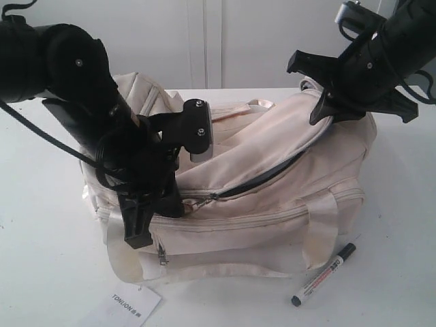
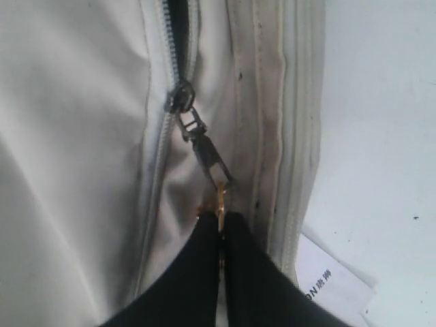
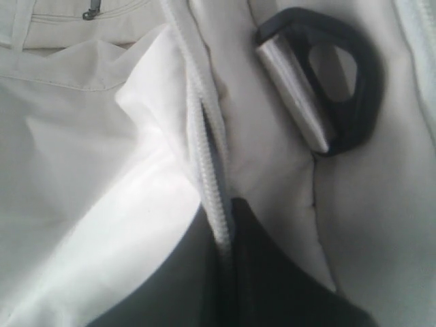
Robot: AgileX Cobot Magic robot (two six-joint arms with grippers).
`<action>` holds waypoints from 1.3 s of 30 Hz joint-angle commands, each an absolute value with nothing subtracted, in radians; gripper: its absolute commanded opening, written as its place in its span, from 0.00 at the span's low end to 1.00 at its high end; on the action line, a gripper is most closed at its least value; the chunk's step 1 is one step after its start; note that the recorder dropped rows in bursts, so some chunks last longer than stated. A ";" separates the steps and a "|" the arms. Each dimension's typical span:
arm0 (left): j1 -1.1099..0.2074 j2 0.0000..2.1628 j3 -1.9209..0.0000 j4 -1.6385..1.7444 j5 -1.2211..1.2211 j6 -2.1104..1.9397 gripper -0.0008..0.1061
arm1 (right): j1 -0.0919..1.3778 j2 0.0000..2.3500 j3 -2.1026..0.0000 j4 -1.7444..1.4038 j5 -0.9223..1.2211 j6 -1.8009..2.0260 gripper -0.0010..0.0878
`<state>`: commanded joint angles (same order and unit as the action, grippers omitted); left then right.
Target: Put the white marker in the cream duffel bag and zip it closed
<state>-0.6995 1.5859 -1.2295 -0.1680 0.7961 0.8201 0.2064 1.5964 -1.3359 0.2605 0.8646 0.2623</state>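
The cream duffel bag [image 1: 272, 157] stands on the white table with its curved top zipper partly open, showing a dark gap [image 1: 276, 172]. The white marker [image 1: 324, 274], black-capped, lies on the table in front of the bag's right end, outside it. My left gripper [image 1: 191, 203] [image 2: 219, 219] is shut on the metal zipper pull [image 2: 206, 151] at the bag's front left. My right gripper [image 1: 319, 114] [image 3: 228, 212] is shut on the bag's zipper edge [image 3: 203, 133] at the top right end, holding the fabric up.
A white paper tag [image 1: 133, 304] [image 2: 334, 286] lies on the table by the bag's front left corner. A black D-ring [image 3: 344, 85] with a shiny strap sits beside the right gripper. Strap handles [image 1: 320, 231] hang over the bag's front.
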 joint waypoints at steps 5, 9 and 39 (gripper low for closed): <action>-0.700 1.582 -1.230 -0.125 0.807 0.784 0.01 | 0.206 1.596 -1.336 0.249 0.865 0.262 0.01; -0.700 1.582 -1.230 -0.087 0.842 0.782 0.01 | 0.206 1.596 -1.336 0.216 0.866 0.262 0.01; -0.700 1.570 -1.230 0.099 0.924 0.572 0.01 | 0.206 1.596 -1.336 0.208 0.868 0.262 0.01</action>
